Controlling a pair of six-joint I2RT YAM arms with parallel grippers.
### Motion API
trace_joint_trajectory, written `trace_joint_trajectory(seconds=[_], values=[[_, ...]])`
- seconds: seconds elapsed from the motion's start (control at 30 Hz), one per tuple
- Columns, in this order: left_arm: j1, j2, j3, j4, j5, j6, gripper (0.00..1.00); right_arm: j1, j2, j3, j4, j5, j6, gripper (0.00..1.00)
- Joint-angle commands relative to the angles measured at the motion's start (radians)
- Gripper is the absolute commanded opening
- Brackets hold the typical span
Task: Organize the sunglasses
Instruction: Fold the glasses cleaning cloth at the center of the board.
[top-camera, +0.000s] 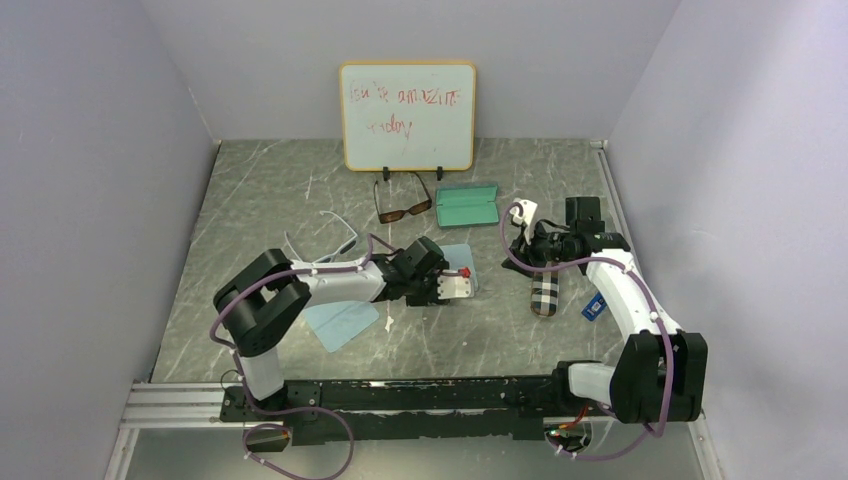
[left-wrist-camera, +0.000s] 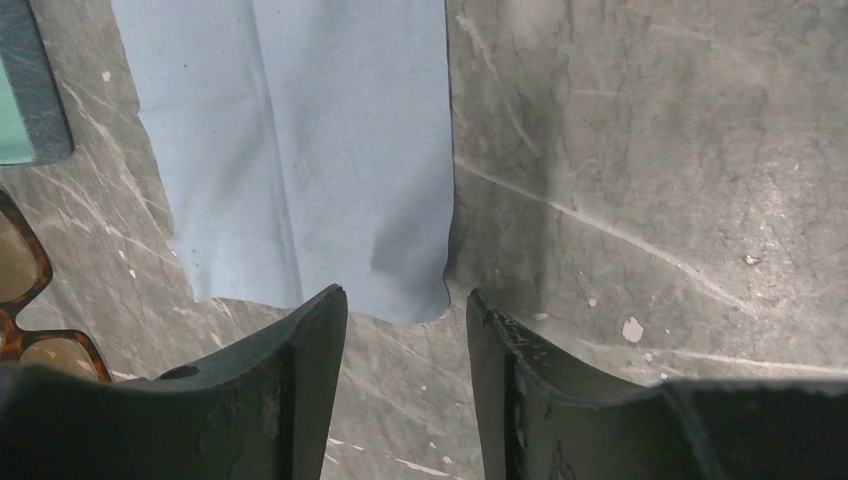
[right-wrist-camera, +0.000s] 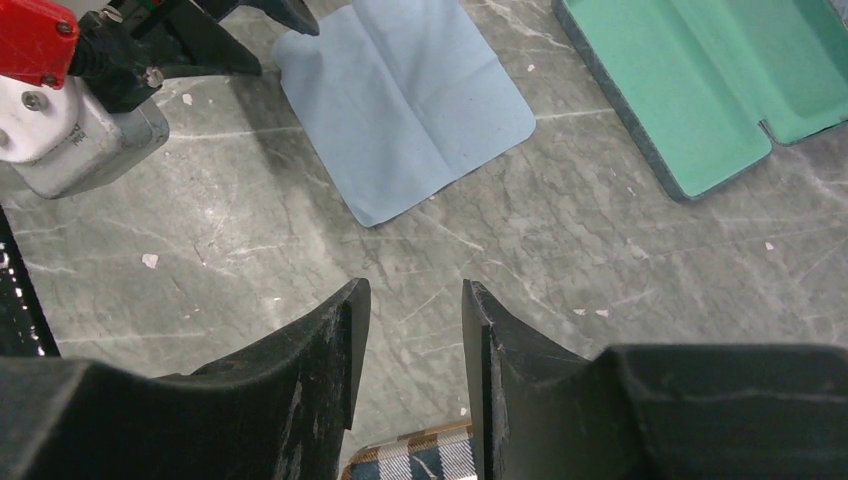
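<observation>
The brown sunglasses (top-camera: 403, 205) lie open in front of the whiteboard; both amber lenses show at the left edge of the left wrist view (left-wrist-camera: 20, 270). The white sunglasses (top-camera: 345, 232) lie left of centre, partly hidden behind my left arm. My left gripper (top-camera: 440, 252) (left-wrist-camera: 407, 300) is open and empty, low over the table at the near edge of a light-blue cloth (left-wrist-camera: 300, 150). My right gripper (top-camera: 515, 250) (right-wrist-camera: 415, 290) is open and empty, just above the top end of the plaid case (right-wrist-camera: 420, 455), pointing toward the cloth (right-wrist-camera: 410, 110).
An open grey case with a teal lining (top-camera: 467, 205) (right-wrist-camera: 700, 90) lies right of the brown sunglasses. The plaid case (top-camera: 544, 290) lies closed at the right. A second blue cloth (top-camera: 340, 322) lies near my left arm. A small blue object (top-camera: 594, 305) sits at far right. A whiteboard (top-camera: 407, 115) stands at the back.
</observation>
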Motion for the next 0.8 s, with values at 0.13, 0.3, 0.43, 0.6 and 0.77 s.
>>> trace_joint_trajectory(seconds=[0.13, 0.3, 0.43, 0.6, 0.77], values=[[0.008, 0.030, 0.007, 0.037, -0.025, 0.005, 0.43, 0.003, -0.005, 0.014, -0.051, -0.082, -0.076, 0.43], [0.007, 0.025, -0.002, 0.026, -0.018, 0.006, 0.09, 0.011, 0.019, 0.029, -0.142, -0.123, -0.186, 0.42], [0.011, 0.000, -0.004, 0.006, 0.011, 0.000, 0.05, 0.039, 0.012, -0.021, -0.095, -0.134, -0.243, 0.40], [0.027, -0.025, 0.007, -0.028, 0.075, -0.015, 0.05, 0.080, -0.004, -0.122, 0.062, -0.163, -0.252, 0.38], [0.062, -0.019, 0.031, -0.062, 0.151, -0.031, 0.05, 0.132, 0.082, -0.133, 0.106, -0.112, -0.336, 0.36]])
